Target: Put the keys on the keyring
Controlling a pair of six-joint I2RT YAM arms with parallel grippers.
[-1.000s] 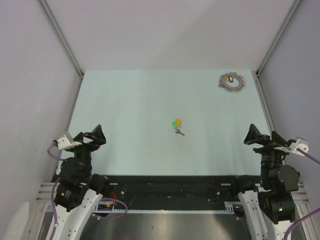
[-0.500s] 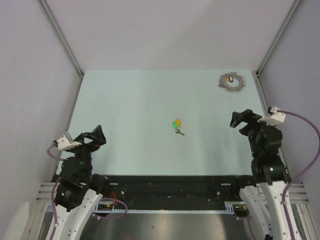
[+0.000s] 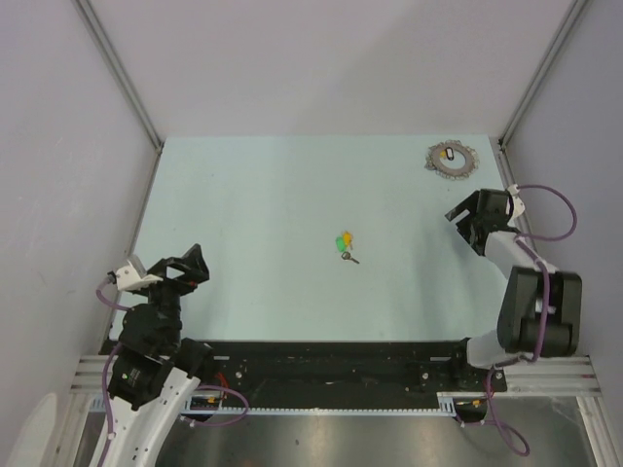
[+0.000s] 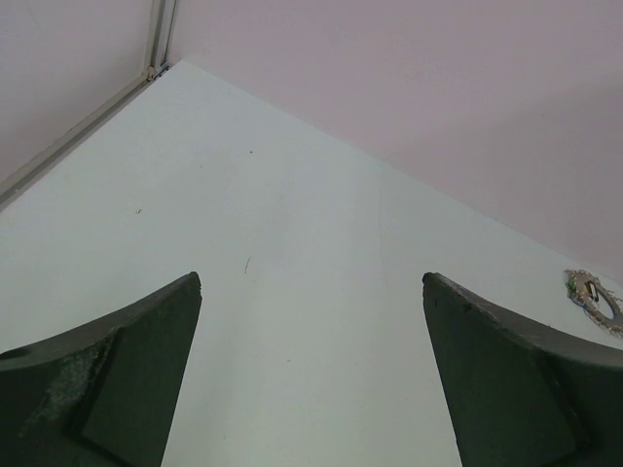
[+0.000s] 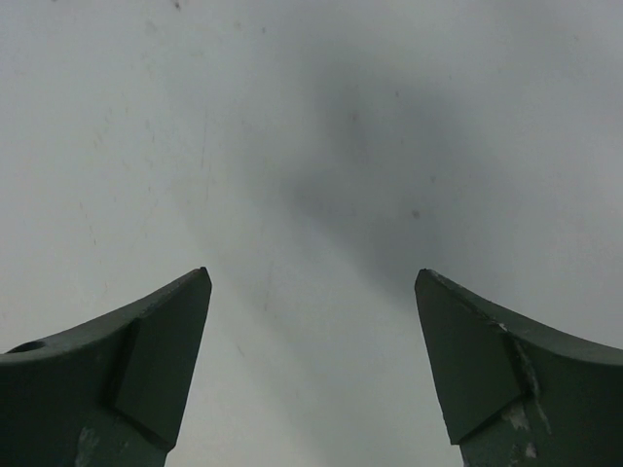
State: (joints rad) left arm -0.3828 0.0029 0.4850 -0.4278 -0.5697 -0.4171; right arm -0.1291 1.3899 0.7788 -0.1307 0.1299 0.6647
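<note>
The right jaws are gaping wide and gripping nothing, hanging over bare bench (image 3: 253, 195) near its right edge. The keyring (image 3: 453, 157) is lying just beyond them in the far right corner. The keys (image 3: 344, 243) are lying mid-bench, well to their left. The left jaws are also spread and empty, sitting near the left edge, well apart from the keys.

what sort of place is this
Probably a robot lab test cell: a pale table boxed in by plain white panels, a left arm and right arm bolted at its near edge, keys and a keyring laid out.
</note>
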